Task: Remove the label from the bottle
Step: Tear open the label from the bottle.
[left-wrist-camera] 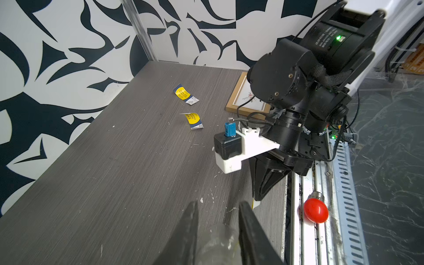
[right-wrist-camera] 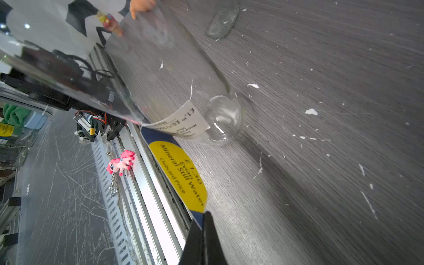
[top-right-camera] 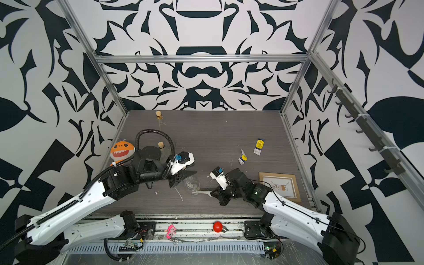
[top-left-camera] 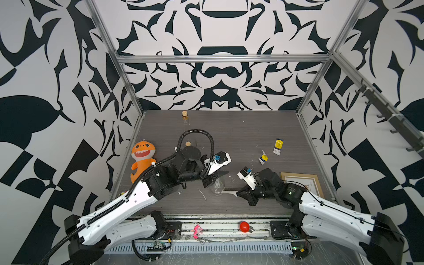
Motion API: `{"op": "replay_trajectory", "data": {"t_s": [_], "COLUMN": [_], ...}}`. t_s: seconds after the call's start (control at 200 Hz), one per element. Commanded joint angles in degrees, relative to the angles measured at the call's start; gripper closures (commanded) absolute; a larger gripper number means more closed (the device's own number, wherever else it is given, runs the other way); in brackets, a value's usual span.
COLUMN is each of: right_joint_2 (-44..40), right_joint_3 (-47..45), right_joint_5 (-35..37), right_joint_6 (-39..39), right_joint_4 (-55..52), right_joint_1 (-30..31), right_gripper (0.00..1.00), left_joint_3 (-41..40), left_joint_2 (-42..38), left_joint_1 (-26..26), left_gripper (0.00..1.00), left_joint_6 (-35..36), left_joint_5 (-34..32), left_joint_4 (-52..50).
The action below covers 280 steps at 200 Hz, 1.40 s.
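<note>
Near table [top-left-camera: 241, 137] front — left gripper [left-wrist-camera: 219, 204] clamps bottle [right-wrist-camera: 160, 68] | right gripper [right-wrist-camera: 205, 218] pinches label [right-wrist-camera: 181, 174]

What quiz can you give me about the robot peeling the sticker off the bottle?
1. True or false: the label is completely off the bottle.
2. The left hand grips the bottle. What does the right hand pinch? A) a cork B) the label C) a plush toy
3. Fill in: ___ loose labels lie on the table, away from the bottle.

Key: 1. False, its white end still clings to the glass. 2. B. 3. Two.
</note>
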Motion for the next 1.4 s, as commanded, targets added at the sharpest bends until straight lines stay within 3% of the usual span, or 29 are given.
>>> {"op": "replay_trajectory", "data": {"t_s": [0.0,1.395], "right_joint_2": [0.29,7.47], "right_joint_3": [2.33,9.11], "right_joint_5": [0.89,-1.26], "right_joint_6": [-1.55,-7.08], "right_joint_4": [-2.12,-5.41], "right_joint_1": [-0.98,-2.11], "right_gripper": [1.00,1.00], "left_joint_3": [1.72,3.64], "left_joint_2": [-2.13,-9.63], "left_joint_1": [0.79,0.79], "left_gripper": [1.00,1.00], "left_joint_6": [2.95,2.34], "left_joint_5": [-0.08,4.40], "left_joint_4": [-5.98,-16.48]}}
